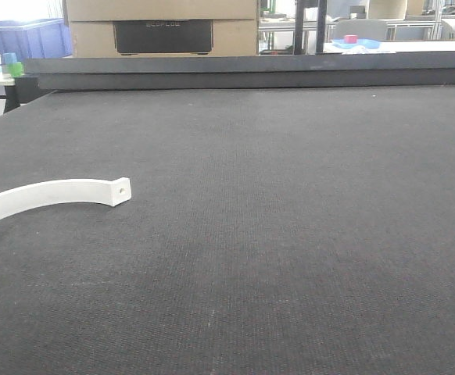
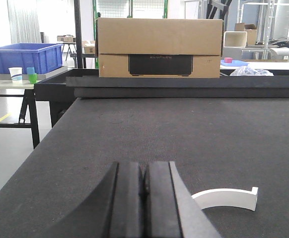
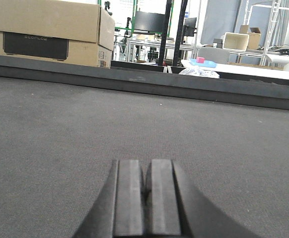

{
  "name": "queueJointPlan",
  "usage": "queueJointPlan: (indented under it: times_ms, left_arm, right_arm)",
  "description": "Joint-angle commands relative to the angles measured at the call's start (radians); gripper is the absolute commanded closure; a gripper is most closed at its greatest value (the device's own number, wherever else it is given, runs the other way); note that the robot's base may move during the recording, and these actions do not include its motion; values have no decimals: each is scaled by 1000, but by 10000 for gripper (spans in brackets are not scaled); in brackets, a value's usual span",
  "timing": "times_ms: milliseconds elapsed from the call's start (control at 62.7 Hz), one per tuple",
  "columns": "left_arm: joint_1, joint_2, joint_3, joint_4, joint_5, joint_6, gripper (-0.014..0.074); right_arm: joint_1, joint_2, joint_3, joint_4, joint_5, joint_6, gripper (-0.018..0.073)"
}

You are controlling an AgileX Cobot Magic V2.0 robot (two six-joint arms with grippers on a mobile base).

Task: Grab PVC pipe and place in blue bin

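The dark, woven-textured table (image 1: 306, 234) stretches wide and flat to a raised black rim (image 1: 251, 66) at 12 o'clock. The PVC pipe (image 1: 55, 193), a thin white plastic arc with a small round hole by its squared end, lies on it at 9 o'clock, cut off by the front view's left edge. It rests at 4 o'clock of the left gripper (image 2: 144, 171), apart from it. That gripper and the right gripper (image 3: 147, 171) both have their black pads pressed together on nothing. The blue bin (image 2: 25, 57) stands on a side table past the left edge, at 10 o'clock.
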Motion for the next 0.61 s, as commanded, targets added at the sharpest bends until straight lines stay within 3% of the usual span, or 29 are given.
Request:
queueJointPlan:
  times_ms: [0,383,590]
  left_arm:
    - [0,-4,-5,-3,-22,3,707]
    - [0,-4,-5,-3,-24,3,707]
    - [0,-4,-5,-3,-172,3,707]
  right_arm:
    - [0,-3,-1,-7,-23,-1,721]
    - [0,-3,-1,-7,-67,-1,721]
    - [0,-3,-1,-7,-173,-1,721]
